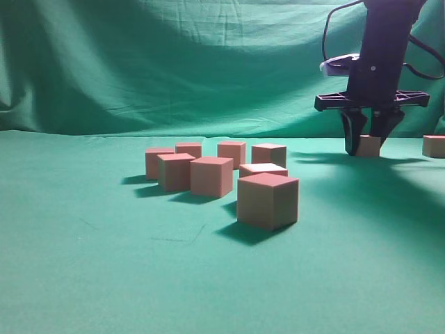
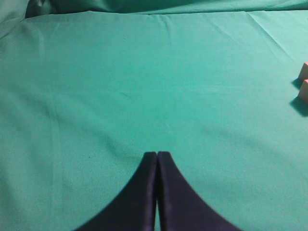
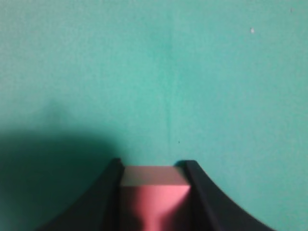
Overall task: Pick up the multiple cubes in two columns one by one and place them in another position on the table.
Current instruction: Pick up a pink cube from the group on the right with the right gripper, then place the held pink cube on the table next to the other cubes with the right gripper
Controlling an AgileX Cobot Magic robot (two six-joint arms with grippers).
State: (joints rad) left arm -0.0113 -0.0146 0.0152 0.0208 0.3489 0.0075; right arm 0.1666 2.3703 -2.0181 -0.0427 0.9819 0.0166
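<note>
Several salmon-pink cubes (image 1: 268, 200) stand in two rough columns in the middle of the green table (image 1: 83, 264). At the far right my right gripper (image 1: 367, 142) reaches down over one cube (image 1: 369, 147) that rests on the cloth. In the right wrist view the black fingers (image 3: 199, 192) press against both sides of that cube (image 3: 154, 195). Another cube (image 1: 434, 146) sits at the right edge. My left gripper (image 2: 157, 154) is shut and empty above bare cloth. Two cubes (image 2: 304, 91) peek in at the right edge of its view.
A draped green backdrop (image 1: 174, 62) rises behind the table. Bare cloth stretches in front of and to the left of the cluster. The right arm's cable (image 1: 327, 35) loops above the gripper.
</note>
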